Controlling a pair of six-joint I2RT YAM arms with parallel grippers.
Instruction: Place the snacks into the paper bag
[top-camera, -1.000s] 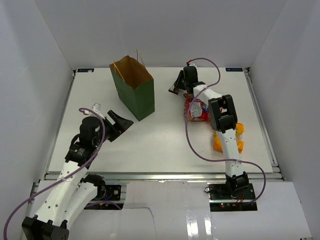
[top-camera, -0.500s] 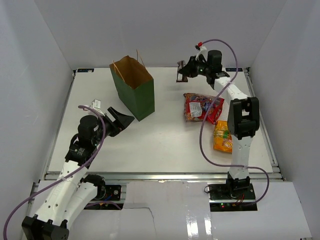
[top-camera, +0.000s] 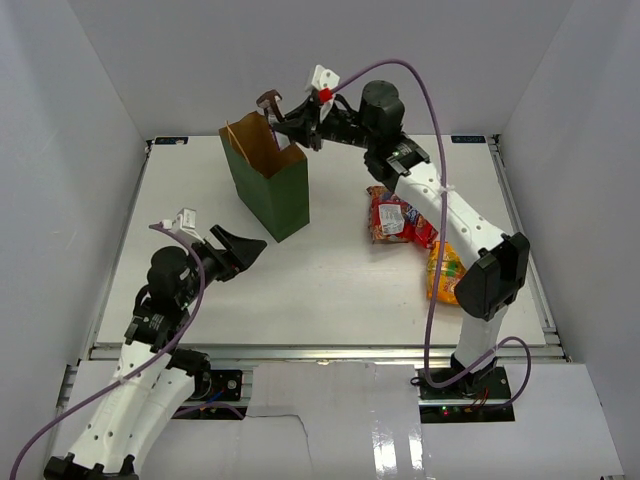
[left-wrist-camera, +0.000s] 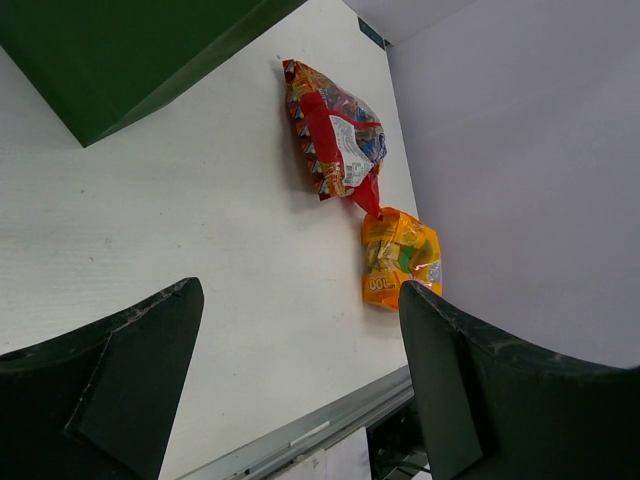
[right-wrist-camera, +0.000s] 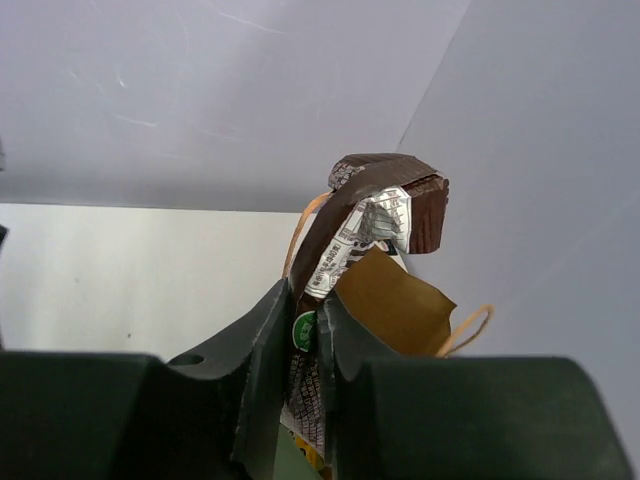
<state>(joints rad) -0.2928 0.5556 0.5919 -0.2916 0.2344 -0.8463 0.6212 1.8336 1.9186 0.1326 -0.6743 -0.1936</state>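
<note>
Swung left along the tabletop's far edge, the right gripper (top-camera: 283, 120) now pinches the dark brown bar (top-camera: 268, 99) above the paper bag (top-camera: 270, 190). Left gripper (top-camera: 240, 250), near-left: fingers spread, empty. Bag: far edge, left of centre. Red bag (top-camera: 395, 218) and orange bag (top-camera: 447, 270): right side.

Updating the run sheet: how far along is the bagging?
Done: unclear, the paper bag's inside is hidden. In hand: the right hand pinches a brown bar at the bag's open top, not yet released. Left: the red packet and the orange packet lie on the table to the right of the bag; the left hand is open and empty.
</note>
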